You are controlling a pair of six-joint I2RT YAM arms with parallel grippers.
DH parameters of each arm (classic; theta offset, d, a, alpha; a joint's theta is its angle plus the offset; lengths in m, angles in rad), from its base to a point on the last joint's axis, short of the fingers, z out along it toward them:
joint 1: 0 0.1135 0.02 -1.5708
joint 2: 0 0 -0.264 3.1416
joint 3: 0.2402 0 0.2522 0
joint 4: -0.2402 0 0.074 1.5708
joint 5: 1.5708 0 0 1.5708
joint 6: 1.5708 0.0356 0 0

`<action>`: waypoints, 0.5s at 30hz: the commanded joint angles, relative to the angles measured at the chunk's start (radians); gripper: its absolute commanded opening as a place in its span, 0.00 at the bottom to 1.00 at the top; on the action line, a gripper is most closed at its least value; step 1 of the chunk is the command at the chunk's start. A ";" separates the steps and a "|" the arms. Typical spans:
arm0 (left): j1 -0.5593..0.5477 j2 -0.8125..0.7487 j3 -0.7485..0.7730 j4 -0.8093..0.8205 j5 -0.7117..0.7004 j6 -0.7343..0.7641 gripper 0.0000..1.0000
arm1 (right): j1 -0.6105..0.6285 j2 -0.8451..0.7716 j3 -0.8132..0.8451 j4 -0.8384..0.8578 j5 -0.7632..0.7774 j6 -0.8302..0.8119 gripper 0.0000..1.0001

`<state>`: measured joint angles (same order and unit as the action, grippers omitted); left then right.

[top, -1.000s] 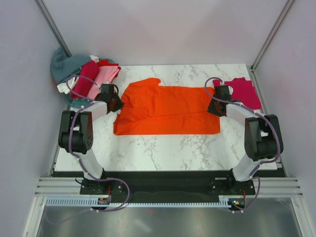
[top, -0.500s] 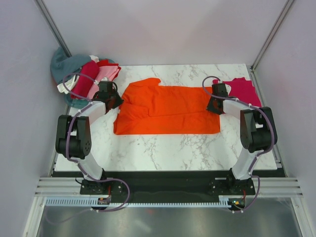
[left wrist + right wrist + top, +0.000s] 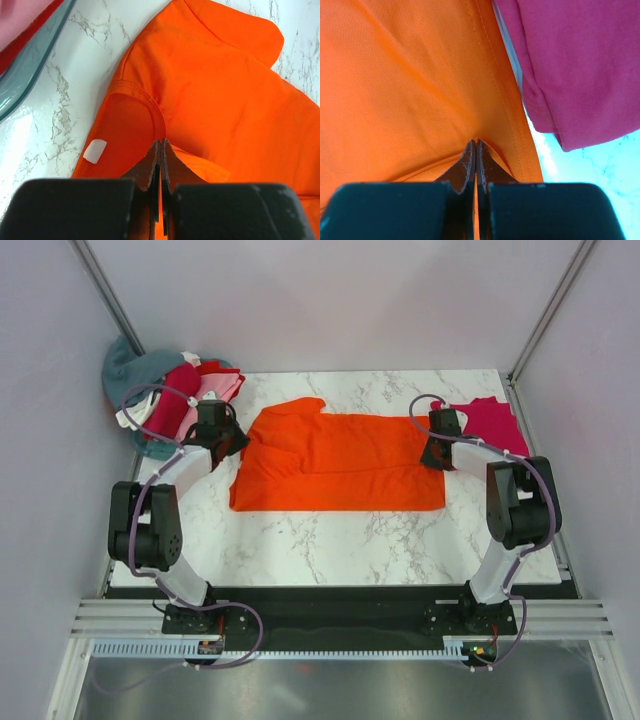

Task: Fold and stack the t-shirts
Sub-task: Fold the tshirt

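I am clamping left gripper (image 3: pixel 160 146) and right gripper (image 3: pixel 475 146) onto opposite ends of the bright orange cloth t-shirt (image 3: pixel 340 462) at frame centre; lifting both evenly should keep the fold square.

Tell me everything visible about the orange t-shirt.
The orange t-shirt is bright, soft knit cloth lying sideways and mostly flat on the marble table, neckline with a white label toward the left, one sleeve pointing away. The left gripper pinches its collar end, the right gripper its stitched hem end.
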<state>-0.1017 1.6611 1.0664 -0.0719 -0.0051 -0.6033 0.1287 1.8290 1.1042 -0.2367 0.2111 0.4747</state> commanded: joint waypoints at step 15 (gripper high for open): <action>-0.020 -0.119 -0.022 0.063 -0.010 -0.016 0.02 | -0.004 -0.172 -0.041 -0.042 0.024 0.022 0.00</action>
<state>-0.1154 1.5787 1.0412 -0.0681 0.0013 -0.6033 0.1284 1.6943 1.0710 -0.2710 0.2119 0.4866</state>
